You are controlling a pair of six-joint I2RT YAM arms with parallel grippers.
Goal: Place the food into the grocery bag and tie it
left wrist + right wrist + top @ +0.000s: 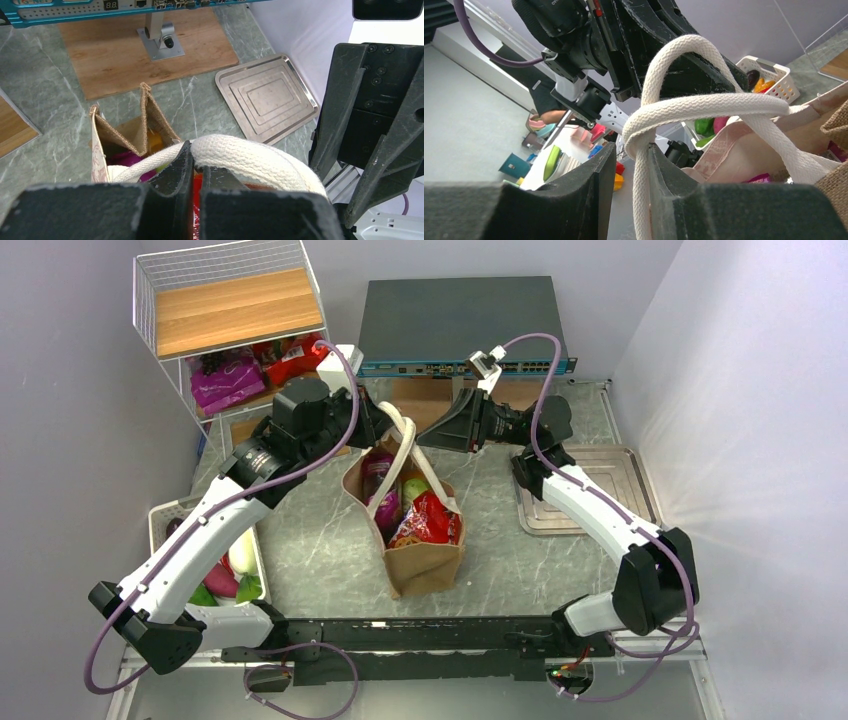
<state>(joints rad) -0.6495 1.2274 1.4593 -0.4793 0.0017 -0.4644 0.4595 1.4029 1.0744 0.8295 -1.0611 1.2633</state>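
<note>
- bench (320, 550): grocery bag (425, 570) stands upright mid-bench, between the two arms, mouth up
- food (430, 522): red packets, a green piece and something purple sit inside the bag, tops showing at the mouth; going by the bag alone, loading looks done
- left claw (196, 162): pressed together, pinching the handles (405, 440) by one cream strap right at the fingertips; it hangs over the bag's far end, on the left side
- right claw (631, 150): fingers stand apart with a strap running down through the gap; clearance shows on one side, so it reads as loose round the strap, not clamping
- handles: both rise from the mouth and meet above the bag's far end, between the two claws, which face each other tip to tip, near but apart
- knot (644, 131): one strap wraps over the other in a first crossing, slack, just above the right claw's fingertips and just beside the left claw
- key relation: the knot lies on the line between the claws, which runs left-right across the bench; the right claw is nearer, and the strap's long axis passes down through its gap, so it likely has to close on the strap before a pull apart can cinch the tie
</note>
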